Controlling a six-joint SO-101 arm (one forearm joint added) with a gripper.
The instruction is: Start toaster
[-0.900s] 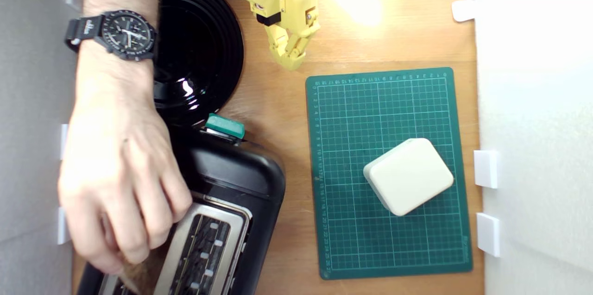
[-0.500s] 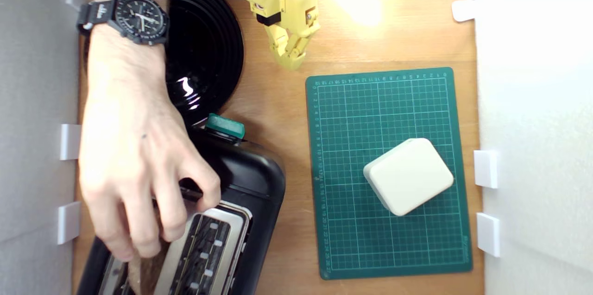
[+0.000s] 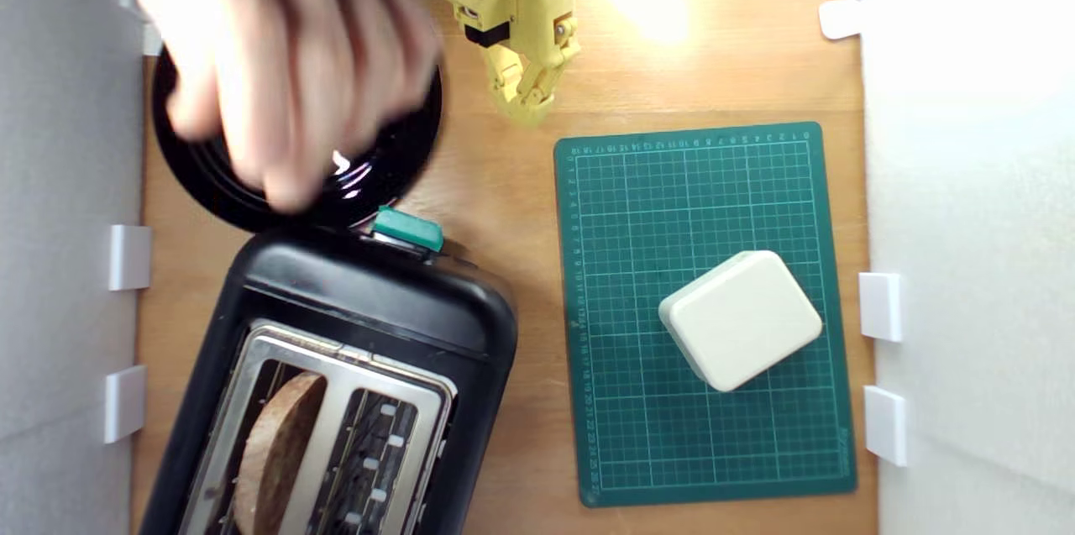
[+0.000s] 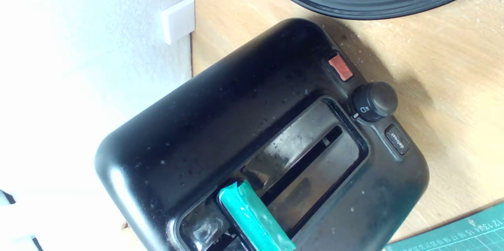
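The person's hand (image 3: pixel 285 73) has lifted away from the toaster (image 3: pixel 369 308) since a moment ago and now blurs over the round black plate (image 3: pixel 403 157) at the far left of the exterior view, leaving a slice of bread (image 3: pixel 277 451) standing in the left slot of the silver top plate; the right slot looks empty. The toaster sits at the near left of the wooden table (image 3: pixel 504 451), angled, with its teal lever knob (image 3: pixel 408 228) on the far end face, close beside the plate's rim. The yellow gripper (image 3: pixel 527 102) hangs at the far edge, its jaws nearly closed and holding nothing, well apart from the lever. As I judge it, the bread is loaded and the pressing has not begun: the arm needs to travel toward the exterior view's left and nearer, set a fingertip on top of the knob (image 4: pixel 256 219), then push it along its slot (image 4: pixel 299 164). The bare wood between gripper and lever is open, provided the hand clears off; the green cutting mat (image 3: pixel 655 434) with its cream box (image 3: pixel 739 318) lies out of the way on the right.
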